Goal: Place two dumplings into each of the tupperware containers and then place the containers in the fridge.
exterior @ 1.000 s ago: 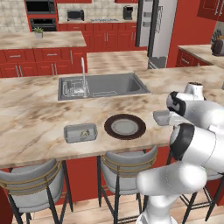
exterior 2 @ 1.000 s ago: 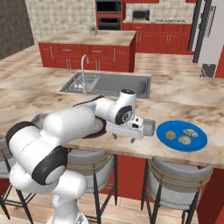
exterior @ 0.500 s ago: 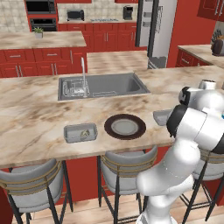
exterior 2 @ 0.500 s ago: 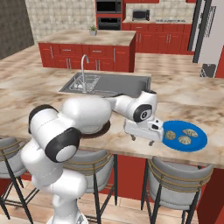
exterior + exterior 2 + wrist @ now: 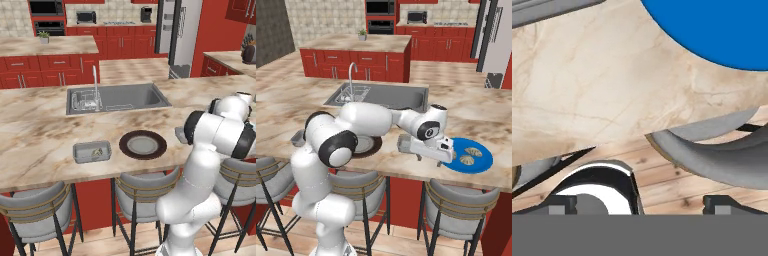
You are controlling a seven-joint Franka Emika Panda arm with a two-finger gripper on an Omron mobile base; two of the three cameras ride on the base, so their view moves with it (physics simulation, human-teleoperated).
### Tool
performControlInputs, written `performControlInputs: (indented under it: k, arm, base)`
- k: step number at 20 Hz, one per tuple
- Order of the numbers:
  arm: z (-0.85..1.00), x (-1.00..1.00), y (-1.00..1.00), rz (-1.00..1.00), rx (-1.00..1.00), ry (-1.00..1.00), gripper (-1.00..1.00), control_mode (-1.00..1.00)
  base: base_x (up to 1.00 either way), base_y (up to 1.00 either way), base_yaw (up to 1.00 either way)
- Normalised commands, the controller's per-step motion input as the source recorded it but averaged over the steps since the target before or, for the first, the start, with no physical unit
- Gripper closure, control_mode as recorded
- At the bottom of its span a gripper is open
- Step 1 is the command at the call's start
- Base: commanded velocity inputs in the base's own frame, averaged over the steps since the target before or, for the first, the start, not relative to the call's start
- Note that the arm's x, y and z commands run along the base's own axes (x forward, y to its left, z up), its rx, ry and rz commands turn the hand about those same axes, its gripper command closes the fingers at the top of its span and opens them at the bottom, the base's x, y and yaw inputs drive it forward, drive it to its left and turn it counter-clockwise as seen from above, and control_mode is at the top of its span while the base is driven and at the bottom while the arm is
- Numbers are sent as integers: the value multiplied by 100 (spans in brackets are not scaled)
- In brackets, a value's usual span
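Right base view: the white arm reaches across the marble counter (image 5: 286, 107), its gripper (image 5: 448, 155) hanging low over the near edge of the blue plate (image 5: 481, 162); two dumplings (image 5: 470, 155) lie on that plate, side by side, just beyond the hand, and a third under it; one tupperware container (image 5: 405, 143) sits on the counter close beside the wrist, partly hidden by it. Left base view: a second tupperware container (image 5: 92, 152) rests near the front of the counter with one dumpling inside, just left of the dark-brown plate (image 5: 143, 145), which is set in front of the sink (image 5: 117, 97); the grey fridge (image 5: 176, 35) stands well apart at the back of the kitchen, its door open. Hand view: the two dark fingertips (image 5: 562, 204) stand wide apart at the bottom edge, nothing between them; the blue plate (image 5: 722, 30) curves across the upper right, the counter's front edge and a grey stool seat (image 5: 717, 150) lying below it.
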Motion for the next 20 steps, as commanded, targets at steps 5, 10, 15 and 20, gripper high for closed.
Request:
performControlInputs:
  k: [5,10,15,20]
  arm:
    - [-3,51,-38,-1,0,-5,-100,-100]
    - [0,56,-44,-8,0,0,-100,-100]
    - [-24,60,-15,-6,0,-1,-100,-100]
    - [-29,41,-29,-5,0,0,-100,-100]
  base:
    - [0,0,0]
    - [0,0,0]
    - [0,0,0]
    - [0,0,0]
